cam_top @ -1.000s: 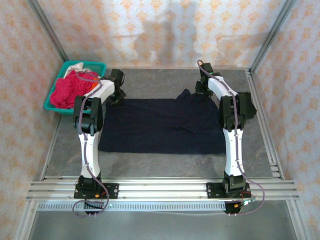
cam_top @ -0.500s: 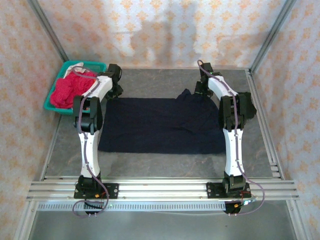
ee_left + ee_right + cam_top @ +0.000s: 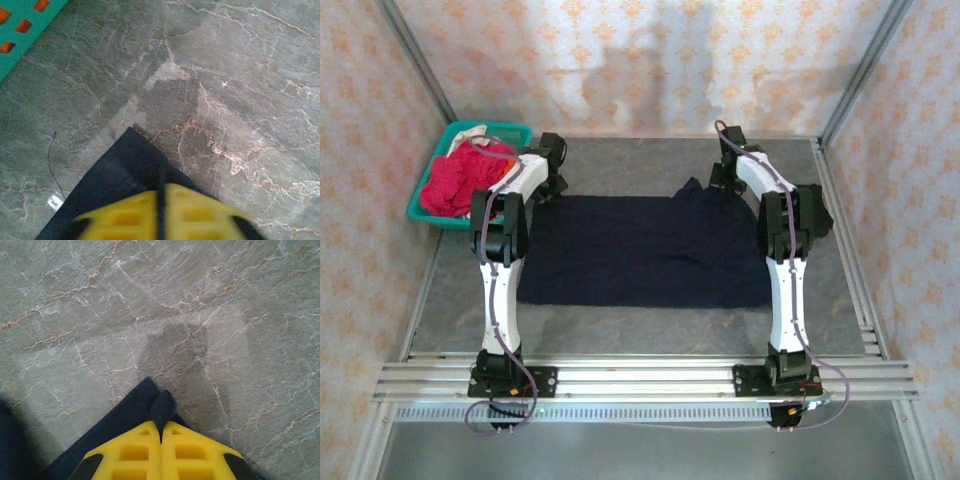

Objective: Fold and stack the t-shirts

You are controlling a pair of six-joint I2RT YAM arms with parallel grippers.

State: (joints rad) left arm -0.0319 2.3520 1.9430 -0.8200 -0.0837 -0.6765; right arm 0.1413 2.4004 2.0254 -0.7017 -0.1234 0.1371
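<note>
- now the left gripper (image 3: 161, 200) and right gripper (image 3: 161, 432) are each clamped closed on a far corner of the navy t-shirt (image 3: 630, 255).
- the left gripper has edged slightly nearer since the earlier frame.

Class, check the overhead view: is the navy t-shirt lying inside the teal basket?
No, the navy t-shirt lies spread flat on the table, outside the teal basket.
</note>
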